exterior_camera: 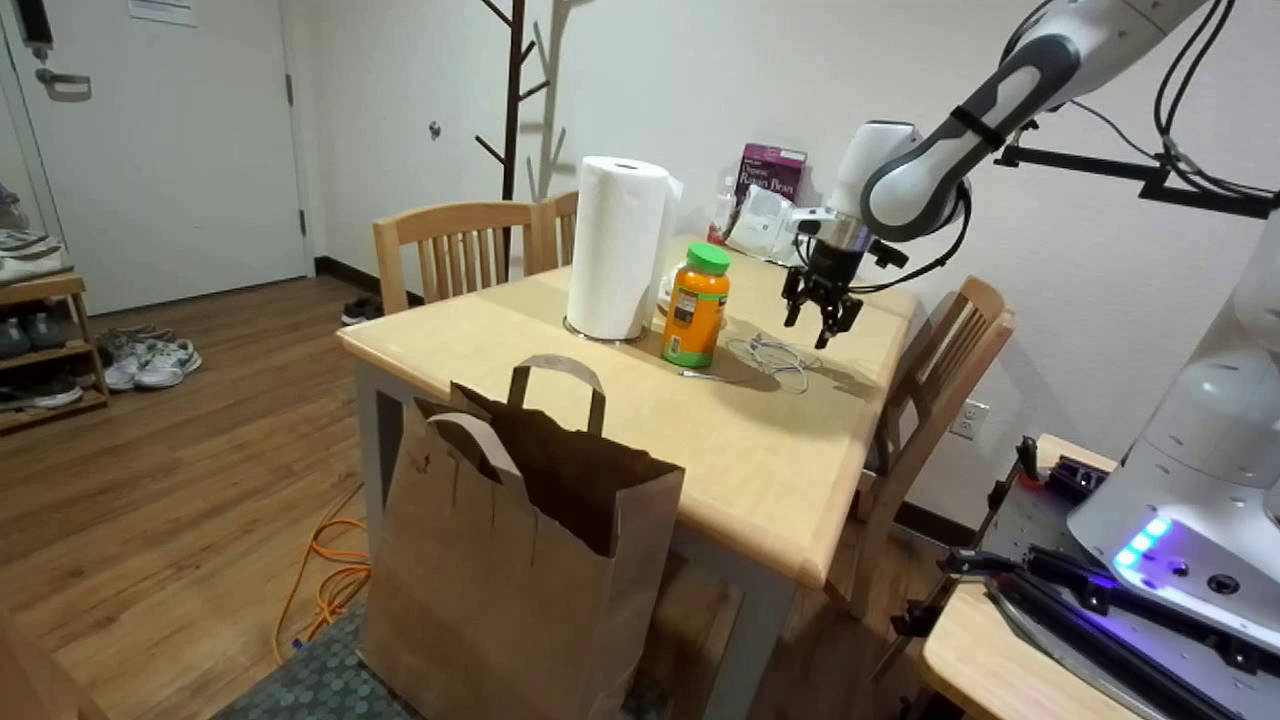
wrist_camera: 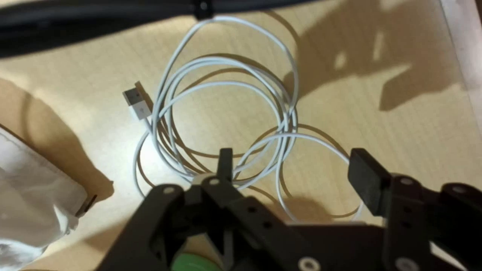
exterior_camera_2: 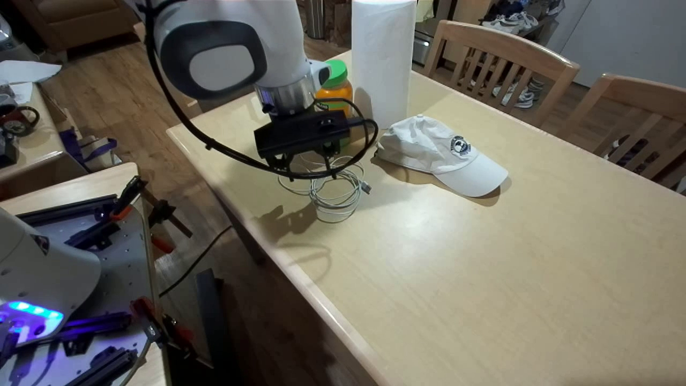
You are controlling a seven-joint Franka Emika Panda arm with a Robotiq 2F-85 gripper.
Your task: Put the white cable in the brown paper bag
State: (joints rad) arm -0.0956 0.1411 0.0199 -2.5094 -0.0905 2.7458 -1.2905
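Hand (wrist_camera: 295, 167): I've got it spread wide, empty, hovering above the white cable (wrist_camera: 285, 134).
Arm (exterior_camera: 1020, 90): stretched over the bench (exterior_camera_2: 482, 279), bent so the hand aims pretty much down.
Cable: loose roundish coil on the bench, USB plug (wrist_camera: 142, 110) aimed upper left in my wrist view.
Brown paper bag (exterior_camera: 490, 590): upright beside the bench in an exterior view.

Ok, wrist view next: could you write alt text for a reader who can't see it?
A white cable with a USB plug at left lies loosely coiled on a light wooden table, beneath an open black gripper. Part of a white cap shows at lower left, a green lid at the bottom edge and a black cord at top left.
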